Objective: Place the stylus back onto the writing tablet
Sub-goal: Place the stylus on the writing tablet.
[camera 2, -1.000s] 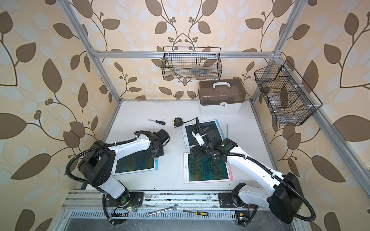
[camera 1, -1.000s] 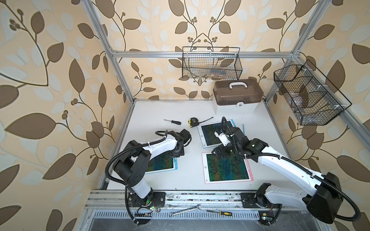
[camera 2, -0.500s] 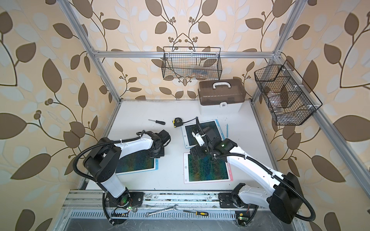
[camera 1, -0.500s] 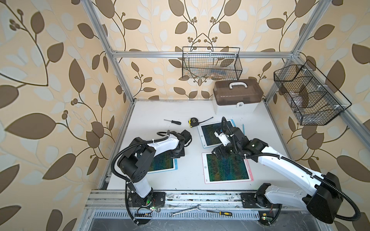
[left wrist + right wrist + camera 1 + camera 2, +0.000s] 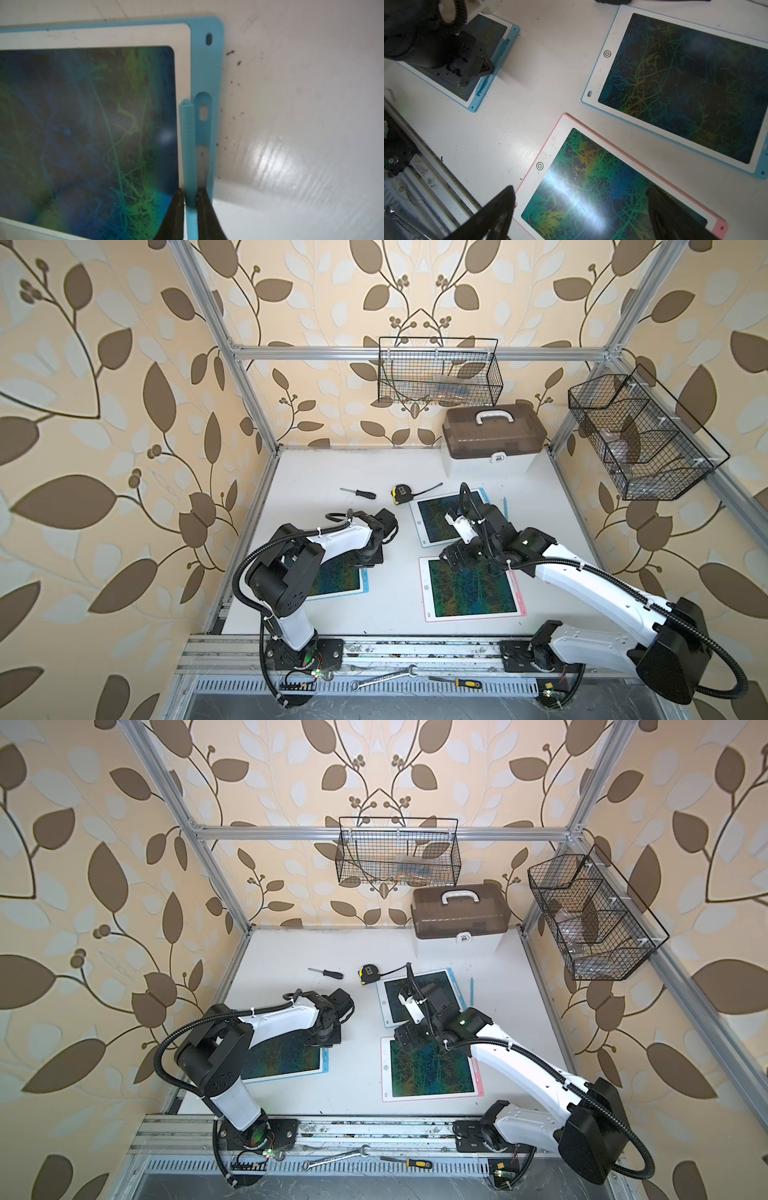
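While between jaws, stylus (image 5: 188, 145) beside slot (image 5: 204, 133).

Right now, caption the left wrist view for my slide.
Left gripper pinches the blue stylus beside the empty holder slot on the edge of the blue-framed writing tablet, not yet seated.

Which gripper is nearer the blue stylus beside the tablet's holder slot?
Left. The left gripper is shut on the stylus; the right gripper hovers open above the pink-framed tablet, well away.

Screwdriver (image 5: 359, 493), tape measure (image 5: 400, 494) (yellow and black), brown-lidded toolbox (image 5: 493, 443), wrench (image 5: 384, 678)
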Robot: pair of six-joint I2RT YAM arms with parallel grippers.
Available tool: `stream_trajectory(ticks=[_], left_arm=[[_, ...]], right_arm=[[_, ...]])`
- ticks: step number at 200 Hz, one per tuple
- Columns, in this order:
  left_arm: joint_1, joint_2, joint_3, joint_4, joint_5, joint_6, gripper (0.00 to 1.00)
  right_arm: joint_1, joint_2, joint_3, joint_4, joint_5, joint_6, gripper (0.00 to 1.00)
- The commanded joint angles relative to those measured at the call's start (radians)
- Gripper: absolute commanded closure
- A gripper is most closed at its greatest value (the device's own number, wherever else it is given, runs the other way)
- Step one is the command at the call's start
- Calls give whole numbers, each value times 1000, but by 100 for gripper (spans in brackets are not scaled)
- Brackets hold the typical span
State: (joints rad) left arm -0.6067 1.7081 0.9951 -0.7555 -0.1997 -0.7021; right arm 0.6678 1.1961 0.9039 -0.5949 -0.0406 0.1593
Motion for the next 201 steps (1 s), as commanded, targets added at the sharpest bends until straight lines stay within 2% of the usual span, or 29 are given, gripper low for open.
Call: stream_trajectory(ticks=[1,49,166,201], left_arm=[[8,16,17,47,27,16,83],[8,-8,3,64,42,11,79],[8,-38,11,39,27,3,80],[8,-50,7,39,29,0,77]], right_arm=[[11,16,43,-16,10,-10,2],[16,24,49,-17,10,-12,1],[21,30,49,-16,6,-13,2],[23,28,46,-16,12,-13,1]])
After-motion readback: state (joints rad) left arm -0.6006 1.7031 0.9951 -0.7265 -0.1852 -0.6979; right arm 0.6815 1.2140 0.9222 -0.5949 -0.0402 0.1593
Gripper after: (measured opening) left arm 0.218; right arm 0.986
